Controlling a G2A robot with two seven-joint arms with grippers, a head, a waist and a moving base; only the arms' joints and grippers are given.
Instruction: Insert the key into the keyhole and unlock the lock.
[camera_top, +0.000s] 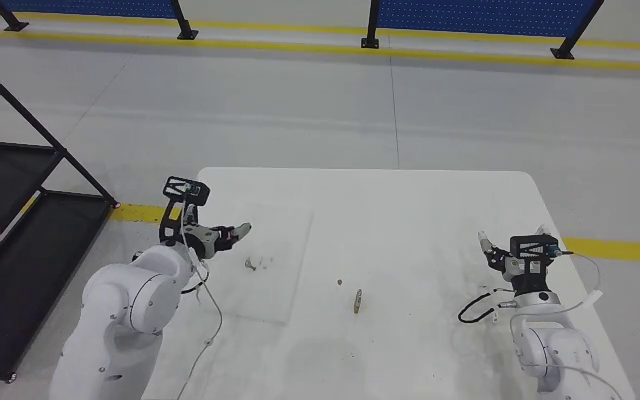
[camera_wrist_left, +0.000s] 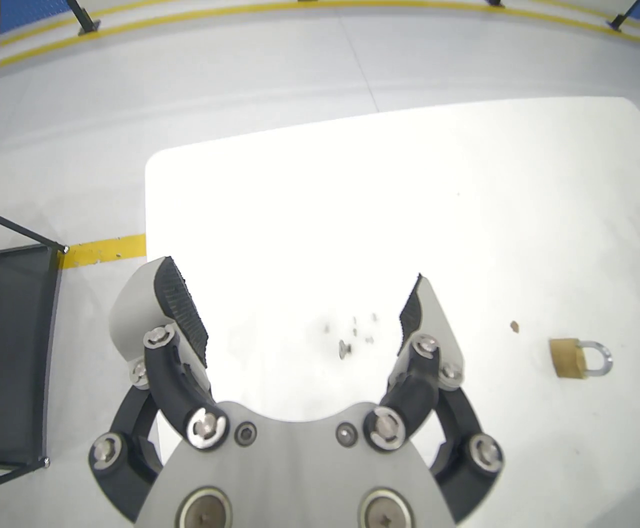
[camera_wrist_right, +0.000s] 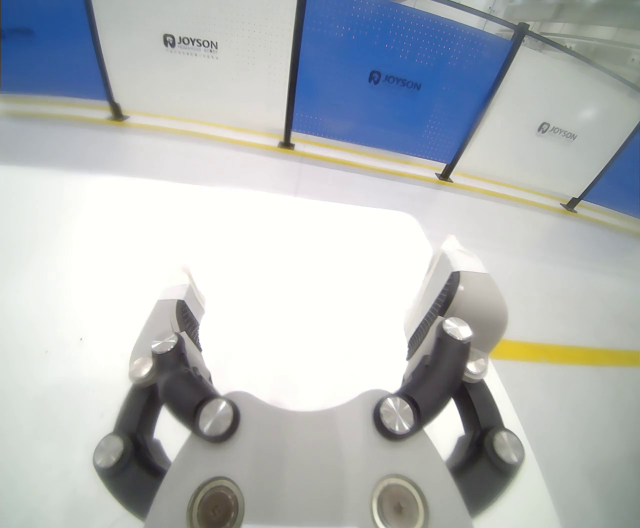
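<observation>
**Top view.**
- Table (camera_top: 420, 210): white, with rounded corners.
- Lock (camera_top: 357, 301): a small brass padlock. It lies on the table between the two arms, nearer the near edge than the far one. Nothing touches it.
- Small metal pieces (camera_top: 252, 264): they lie toward the table's left edge, near the left gripper (camera_top: 238, 232). They are too small to tell whether the key is among them.
- Left gripper: over the table's left part, fingers parted, empty.
- Right gripper (camera_top: 484, 242): near the right edge, well apart from the lock, fingers spread, empty.
- Black rack (camera_top: 40, 220): on the floor off the left edge.

**Left wrist view.**
- Left gripper (camera_wrist_left: 294, 270): released, with nothing between the pads.
- Small metal pieces (camera_wrist_left: 345, 348): on the table below the gap.
- Lock (camera_wrist_left: 575, 357): lying flat, with the silver shackle seated in the body.
- Brown speck (camera_wrist_left: 514, 326): near the lock.
- Black rack (camera_wrist_left: 25, 350): beside the table.

**Right wrist view.**
- Right gripper (camera_wrist_right: 320, 260): released, holding nothing, toward the table's far right corner.
- Fence panels (camera_wrist_right: 400, 85): blue and white, beyond the floor.
</observation>
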